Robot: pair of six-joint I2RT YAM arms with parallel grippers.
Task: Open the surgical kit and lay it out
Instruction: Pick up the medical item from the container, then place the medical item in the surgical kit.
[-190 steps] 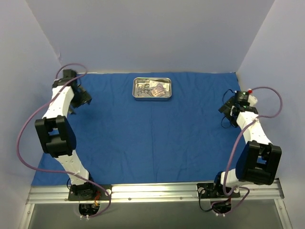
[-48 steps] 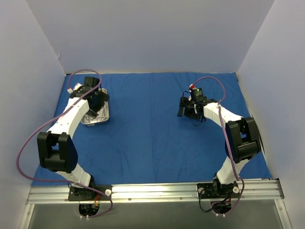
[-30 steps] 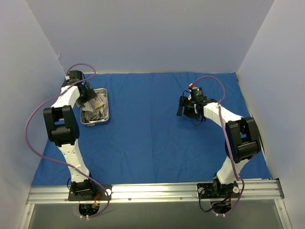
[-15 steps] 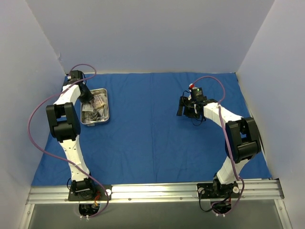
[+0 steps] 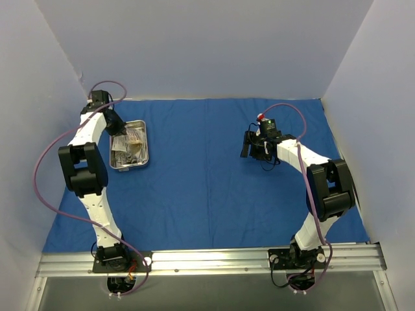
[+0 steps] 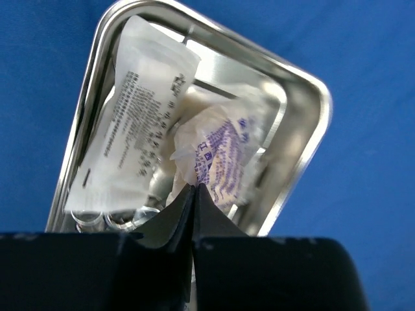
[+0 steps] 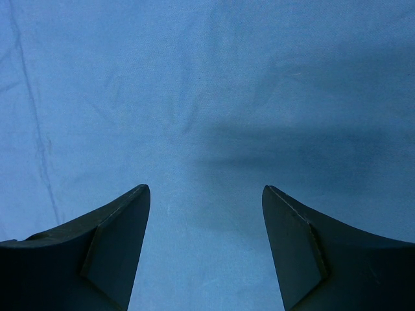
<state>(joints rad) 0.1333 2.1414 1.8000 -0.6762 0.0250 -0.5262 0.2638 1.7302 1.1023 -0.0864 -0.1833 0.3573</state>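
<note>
The left gripper [image 6: 194, 190] has just pinched the purple-printed clear packet [image 6: 224, 148] in the nine-o'clock rectangular steel tray [image 6: 312, 97], so unloading can start; the right gripper [image 7: 206, 188] gapes wide.

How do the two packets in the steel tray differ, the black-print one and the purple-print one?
The black-print packet lies long and fairly flat along one wall of the steel tray; the purple-print packet is crumpled and bunched beside it. The black-print packet is untouched, while the left tool looks pinched shut on the purple-print packet's near edge. Both are pale, see-through and inside the steel tray.
</note>
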